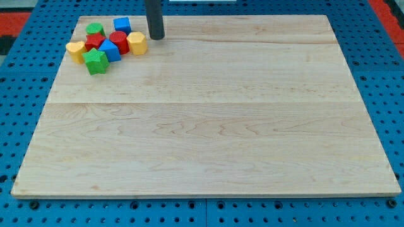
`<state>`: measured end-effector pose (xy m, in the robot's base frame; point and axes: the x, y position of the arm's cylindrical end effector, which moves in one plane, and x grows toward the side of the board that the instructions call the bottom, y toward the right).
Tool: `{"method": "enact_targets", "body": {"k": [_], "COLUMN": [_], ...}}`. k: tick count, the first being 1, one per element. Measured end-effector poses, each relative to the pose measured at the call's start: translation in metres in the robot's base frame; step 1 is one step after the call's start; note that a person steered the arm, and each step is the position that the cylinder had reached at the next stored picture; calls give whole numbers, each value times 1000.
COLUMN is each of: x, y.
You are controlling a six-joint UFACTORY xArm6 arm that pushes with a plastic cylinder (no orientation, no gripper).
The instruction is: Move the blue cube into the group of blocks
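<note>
The blue cube (122, 26) sits at the view's top left, at the upper right edge of a cluster of blocks. My tip (156, 38) rests on the board just to the right of the cube and of a yellow block (136, 43), a small gap away from both. The cluster also holds a green cylinder (95, 29), a red block (95, 42), a red cylinder (118, 41), a second blue block (110, 52), a yellow block (76, 50) at the left and a green star-like block (96, 62) at the bottom.
The wooden board (208, 120) lies on a blue pegboard surface (19, 94). All blocks are near the board's top left corner, close to its top edge.
</note>
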<state>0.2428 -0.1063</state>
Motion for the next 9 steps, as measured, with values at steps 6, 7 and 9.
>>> {"method": "enact_targets", "body": {"k": [6,7,9], "x": [-46,-46,5], "y": [-92,-91,-63]}}
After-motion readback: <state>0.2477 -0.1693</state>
